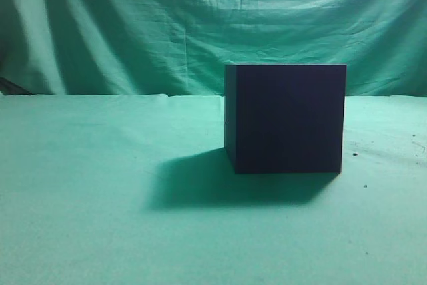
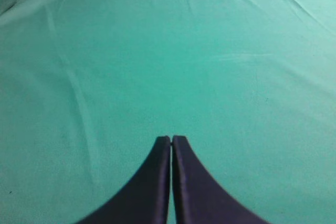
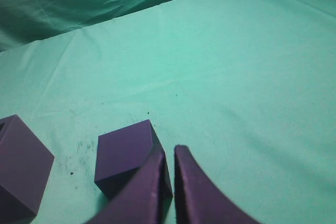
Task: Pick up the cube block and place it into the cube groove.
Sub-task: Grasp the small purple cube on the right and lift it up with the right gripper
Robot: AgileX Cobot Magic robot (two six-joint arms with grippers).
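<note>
The purple cube block (image 3: 125, 153) rests on the green cloth in the right wrist view. My right gripper (image 3: 168, 151) is slightly open and empty; it hangs just above the block's right edge, and its left finger covers that corner. The large near-black box with the cube groove (image 1: 287, 118) stands right of centre in the exterior view; its opening does not show. A corner of the box shows at the left edge of the right wrist view (image 3: 18, 166). My left gripper (image 2: 171, 140) is shut and empty over bare cloth. The exterior view shows neither the block nor the arms.
Green cloth (image 1: 100, 185) covers the table and hangs as a backdrop (image 1: 133, 25). The box casts a shadow (image 1: 200, 181) to its front left. Small dark specks (image 3: 79, 148) dot the cloth near the block.
</note>
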